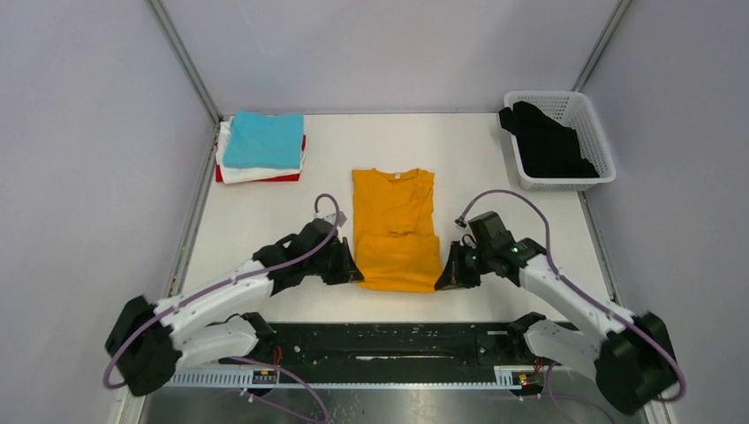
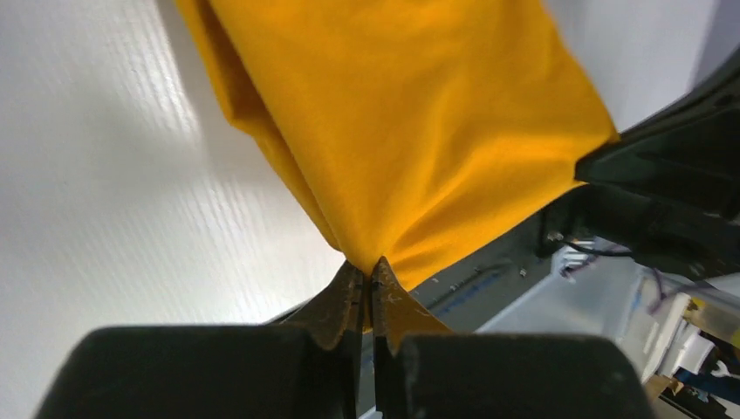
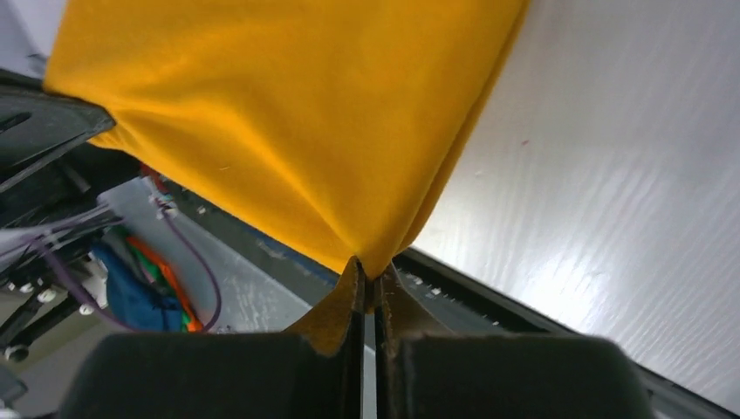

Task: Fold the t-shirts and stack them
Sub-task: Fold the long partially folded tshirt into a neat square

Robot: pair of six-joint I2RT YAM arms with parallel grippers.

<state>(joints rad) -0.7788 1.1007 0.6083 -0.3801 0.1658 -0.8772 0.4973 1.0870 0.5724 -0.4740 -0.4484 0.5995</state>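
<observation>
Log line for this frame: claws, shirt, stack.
left claw: shut on orange t-shirt near-left corner | right claw: shut on near-right corner | folded stack: far left, turquoise top | basket: black garment

Bright, even light falls from overhead. The white table (image 2: pixel 131 175) glares at left in the left wrist view, lower right in the right one. The left gripper's fingers (image 2: pixel 336 305) blur at frame bottom; the mustard-orange t-shirt (image 2: pixel 410 131) looks sharp.
</observation>
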